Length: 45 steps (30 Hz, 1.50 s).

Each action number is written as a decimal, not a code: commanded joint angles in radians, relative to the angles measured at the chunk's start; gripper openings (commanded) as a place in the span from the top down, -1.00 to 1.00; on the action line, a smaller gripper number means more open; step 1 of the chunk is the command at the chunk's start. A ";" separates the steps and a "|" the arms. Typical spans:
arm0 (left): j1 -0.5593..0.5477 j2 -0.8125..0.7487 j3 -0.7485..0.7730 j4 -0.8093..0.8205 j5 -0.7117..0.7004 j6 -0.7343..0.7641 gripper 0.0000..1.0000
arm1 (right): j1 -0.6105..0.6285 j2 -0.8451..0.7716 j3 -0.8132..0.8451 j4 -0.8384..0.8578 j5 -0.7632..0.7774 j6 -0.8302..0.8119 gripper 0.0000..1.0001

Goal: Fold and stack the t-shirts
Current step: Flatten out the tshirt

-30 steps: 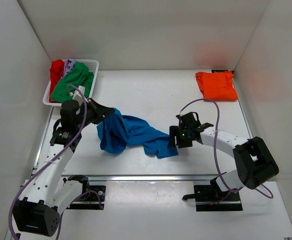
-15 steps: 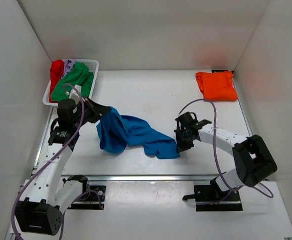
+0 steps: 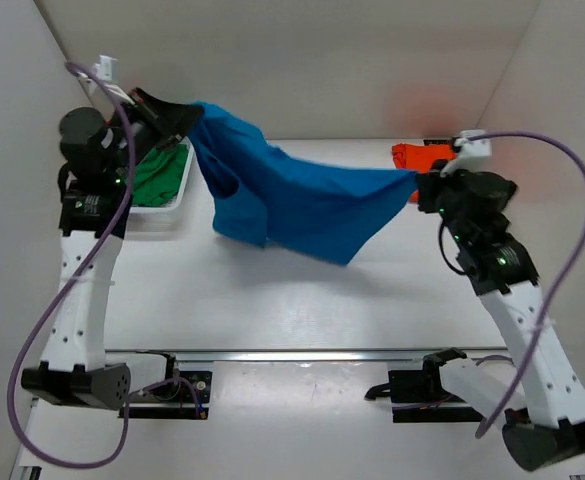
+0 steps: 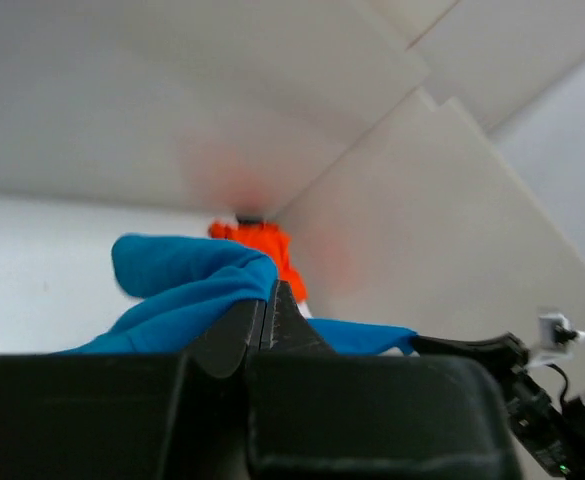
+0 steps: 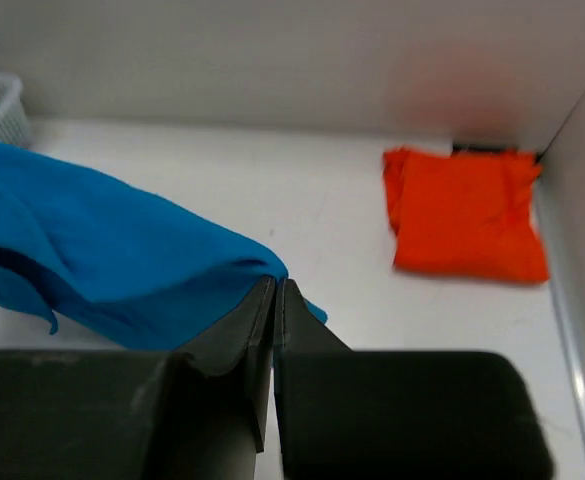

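Observation:
A blue t-shirt (image 3: 292, 195) hangs stretched in the air between both arms, sagging over the table's middle. My left gripper (image 3: 190, 112) is shut on its left end, high up near the basket. My right gripper (image 3: 419, 186) is shut on its right corner. In the left wrist view the blue t-shirt (image 4: 187, 285) bunches at the closed left gripper (image 4: 269, 292). In the right wrist view the blue t-shirt (image 5: 112, 250) trails left from the closed right gripper (image 5: 275, 285). A folded orange t-shirt (image 5: 467, 210) lies at the back right corner. Red, purple and green t-shirts fill the basket.
The white slatted basket (image 3: 162, 208) stands at the back left, partly hidden behind the left arm. White walls enclose the table on three sides. The orange t-shirt (image 3: 412, 155) is half hidden behind the right arm in the top view.
The right gripper shut on the blue t-shirt's right corner. Both arms then rose and drew apart, lifting the shirt off the table and stretching it out.

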<state>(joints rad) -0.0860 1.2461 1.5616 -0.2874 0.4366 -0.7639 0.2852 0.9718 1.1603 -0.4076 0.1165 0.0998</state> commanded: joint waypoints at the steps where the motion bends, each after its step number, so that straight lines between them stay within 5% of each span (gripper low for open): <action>1: 0.006 -0.099 0.098 -0.022 -0.053 0.049 1.00 | -0.049 -0.113 0.029 0.124 0.011 -0.092 0.99; 9: -0.008 -0.211 0.019 -0.076 -0.111 0.061 1.00 | -0.371 -0.206 0.173 0.046 -0.341 -0.121 1.00; 14: 0.005 -0.182 -0.116 -0.010 -0.075 0.031 1.00 | -0.236 -0.099 0.220 0.026 -0.285 -0.163 1.00; 21: 0.025 0.010 -0.244 0.100 0.002 0.017 1.00 | -0.221 0.132 0.206 0.104 -0.304 -0.192 1.00; 25: 0.025 0.202 -0.118 0.106 0.031 0.060 1.00 | -0.225 0.309 0.324 0.127 -0.285 -0.233 0.99; 28: 0.046 0.364 0.114 0.142 0.130 0.052 1.00 | -0.260 0.424 0.509 0.086 -0.281 -0.232 0.99; 34: 0.085 0.406 0.475 0.088 0.146 0.080 1.00 | -0.284 0.485 0.830 0.006 -0.276 -0.278 1.00; 36: 0.124 0.391 0.491 0.103 0.183 0.058 1.00 | -0.284 0.495 0.863 -0.028 -0.268 -0.299 0.99; 41: 0.132 0.280 0.166 0.215 0.246 0.015 1.00 | -0.310 0.377 0.542 -0.002 -0.321 -0.270 1.00; 45: 0.097 0.175 -0.259 0.315 0.281 0.006 1.00 | -0.288 0.274 0.271 -0.039 -0.322 -0.232 1.00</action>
<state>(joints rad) 0.0360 1.3952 1.5406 0.0036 0.6590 -0.7460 -0.0139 1.2556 1.5845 -0.3798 -0.1925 -0.1566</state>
